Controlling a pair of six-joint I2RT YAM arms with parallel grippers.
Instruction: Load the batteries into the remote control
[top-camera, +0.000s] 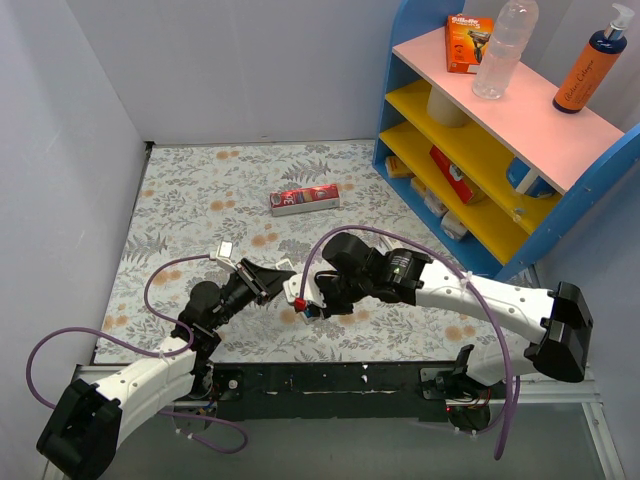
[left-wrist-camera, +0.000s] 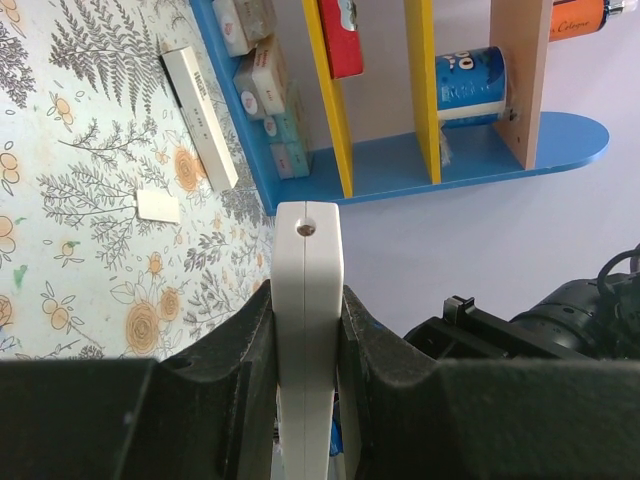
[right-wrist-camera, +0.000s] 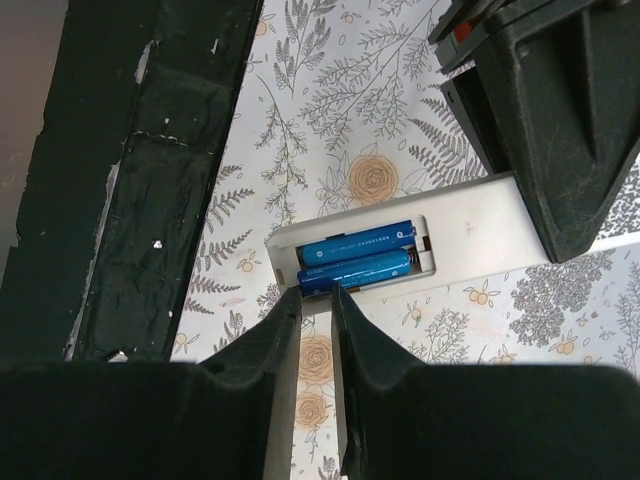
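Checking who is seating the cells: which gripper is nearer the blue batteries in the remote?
Right. The right gripper has its tips at one end of the blue batteries. The left gripper clamps the remote control farther along, away from them.

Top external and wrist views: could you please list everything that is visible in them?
remote control: one, white, clamped in the left claw, compartment open
batteries: two, blue, side by side in that compartment
carton: one, red, far middle of the cloth
small flat piece: one, white, on the cloth, near-right of the carton
shelf unit: one, blue, pink and yellow, far right
clear bottle: one, shelf top
pump bottle: one, orange, shelf top
left claw: one, black, shut on the remote control
right claw: one, black, slightly open at the batteries
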